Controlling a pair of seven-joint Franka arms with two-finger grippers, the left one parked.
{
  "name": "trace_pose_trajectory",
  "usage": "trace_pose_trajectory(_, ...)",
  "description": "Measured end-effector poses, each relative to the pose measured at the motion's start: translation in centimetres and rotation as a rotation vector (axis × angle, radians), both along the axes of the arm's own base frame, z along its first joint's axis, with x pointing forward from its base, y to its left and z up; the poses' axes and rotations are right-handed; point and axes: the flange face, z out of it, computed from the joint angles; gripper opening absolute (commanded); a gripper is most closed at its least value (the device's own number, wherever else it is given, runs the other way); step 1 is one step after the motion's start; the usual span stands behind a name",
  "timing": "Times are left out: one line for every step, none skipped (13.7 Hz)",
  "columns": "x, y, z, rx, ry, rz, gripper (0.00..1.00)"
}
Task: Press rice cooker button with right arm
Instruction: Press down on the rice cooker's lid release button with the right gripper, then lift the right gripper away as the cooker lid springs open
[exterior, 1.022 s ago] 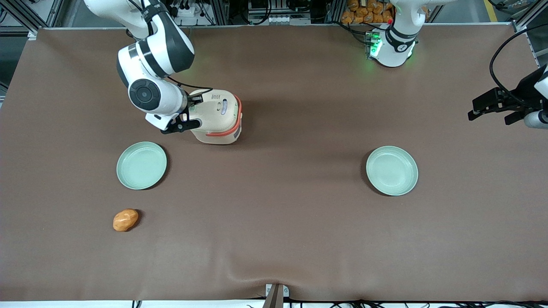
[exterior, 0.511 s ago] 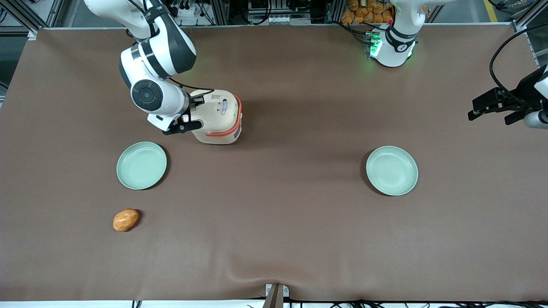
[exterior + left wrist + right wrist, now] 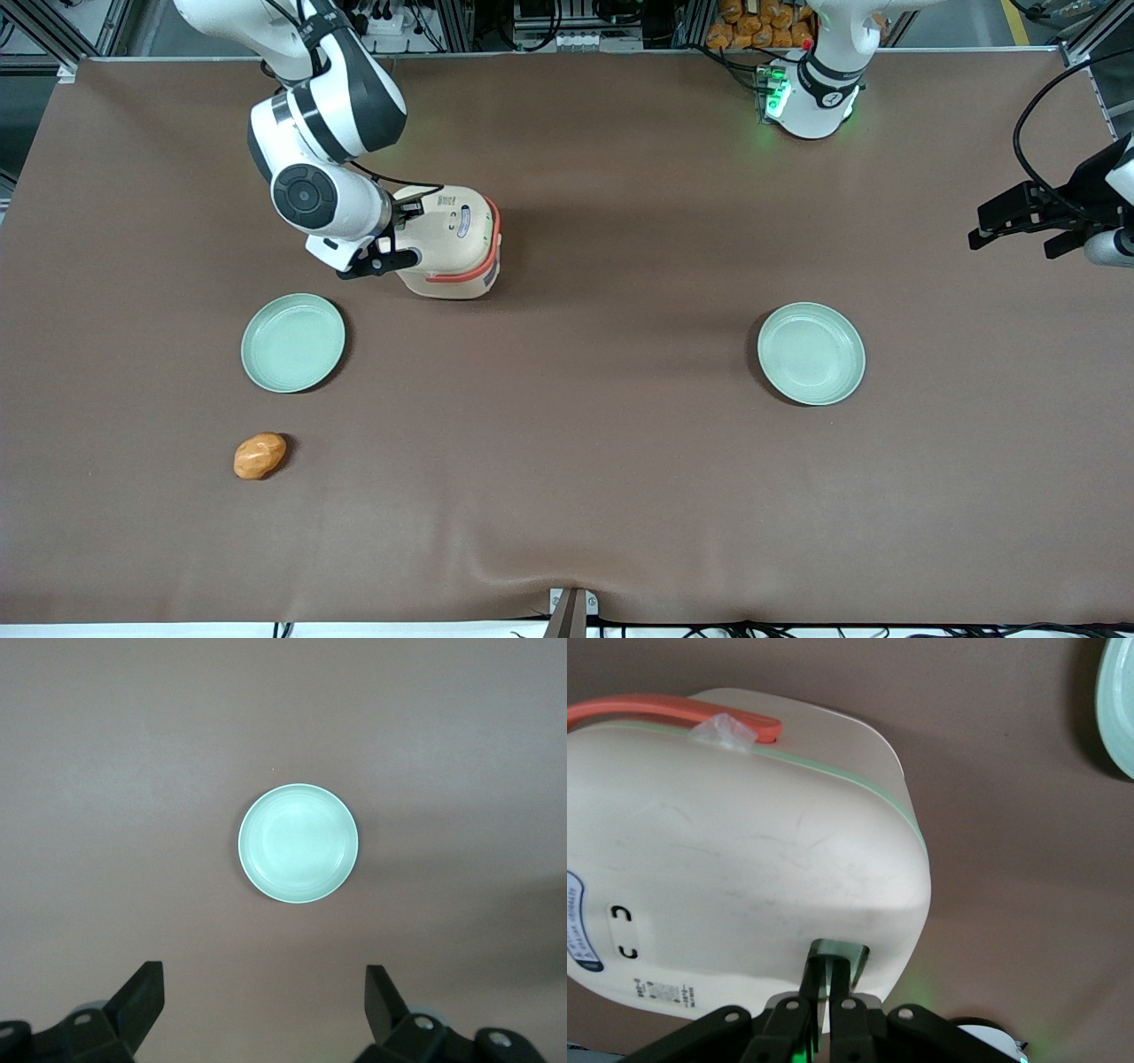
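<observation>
The cream rice cooker [image 3: 454, 244] with its coral-orange handle band stands on the brown table, lid closed. The right arm [image 3: 306, 195] reaches down at the cooker's side toward the working arm's end. Its black gripper [image 3: 397, 233] is at the lid's edge. In the right wrist view the gripper [image 3: 830, 967] is shut, the two fingers pressed together, and their tips rest on the pale green button [image 3: 854, 950] of the cream cooker lid [image 3: 744, 868]. The fingers partly cover the button. The button is hidden in the front view.
A pale green plate [image 3: 293, 343] lies nearer the front camera than the cooker, and its rim shows in the right wrist view [image 3: 1118, 709]. An orange-brown lump [image 3: 260, 455] lies nearer still. A second green plate [image 3: 811, 354] lies toward the parked arm's end and shows in the left wrist view [image 3: 299, 843].
The right arm's wrist has shifted a little toward the cooker since a second ago, then held still. The cooker has not moved.
</observation>
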Motion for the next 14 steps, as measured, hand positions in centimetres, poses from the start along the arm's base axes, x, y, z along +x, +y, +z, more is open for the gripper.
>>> trace_pose_trajectory(0.1,0.1,0.5,0.001,0.002,0.002,0.12)
trace_pose_trajectory(0.2,0.2,1.3,0.003,0.004,0.006,0.14)
trace_pose_trajectory(0.5,0.4,2.5,0.006,0.006,0.010,0.15)
trace_pose_trajectory(0.7,0.6,4.0,0.014,0.007,0.013,0.16)
trace_pose_trajectory(0.8,0.9,5.4,0.028,0.006,0.012,0.19)
trace_pose_trajectory(0.9,1.0,6.8,0.041,0.002,0.011,0.23)
trace_pose_trajectory(0.9,1.1,8.2,0.053,-0.001,0.012,0.28)
trace_pose_trajectory(1.0,1.2,9.8,0.065,0.000,0.013,0.33)
trace_pose_trajectory(1.0,1.2,11.7,0.084,0.004,0.011,0.39)
trace_pose_trajectory(1.1,1.2,13.8,0.106,0.006,0.007,0.48)
trace_pose_trajectory(1.3,1.0,16.0,0.124,-0.003,0.007,0.61)
trace_pose_trajectory(1.5,0.9,18.1,0.139,-0.022,0.008,0.82)
trace_pose_trajectory(1.8,0.7,20.0,0.152,-0.050,0.006,1.00)
trace_pose_trajectory(2.1,0.4,21.4,0.165,-0.078,0.000,1.00)
